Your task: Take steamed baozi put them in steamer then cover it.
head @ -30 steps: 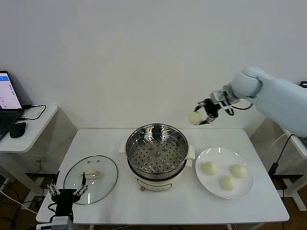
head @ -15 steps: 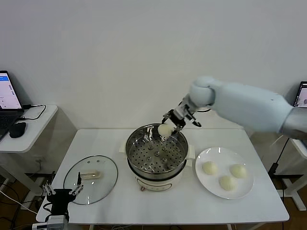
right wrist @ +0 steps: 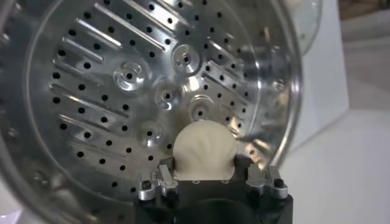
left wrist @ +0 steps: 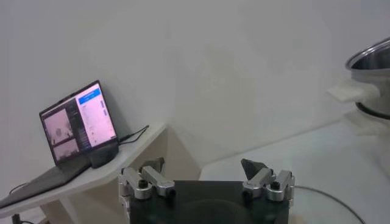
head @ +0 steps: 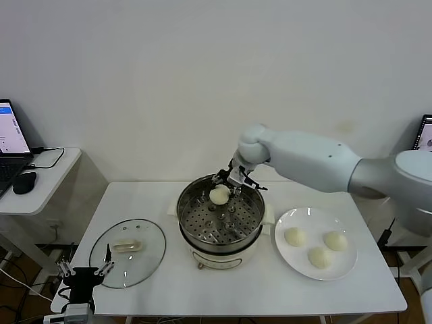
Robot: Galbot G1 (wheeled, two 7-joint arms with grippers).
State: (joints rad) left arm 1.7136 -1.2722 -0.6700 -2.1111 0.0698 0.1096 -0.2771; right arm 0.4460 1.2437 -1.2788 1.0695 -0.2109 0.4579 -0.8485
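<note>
My right gripper is shut on a cream-white baozi and holds it inside the steel steamer, at its far side, just above the perforated tray. In the right wrist view the baozi sits between the fingers over the tray. Three more baozi lie on the white plate to the right of the steamer. The glass cover with its cream handle lies flat on the table to the left. My left gripper is open and empty at the table's front left edge.
A side table with a laptop and mouse stands at far left; the laptop also shows in the left wrist view. The steamer's rim and white side handle show at that view's right edge. The white wall is behind.
My right gripper carried the baozi from high right of the steamer leftward and down into the pot. My left gripper drew back slightly from the cover.
</note>
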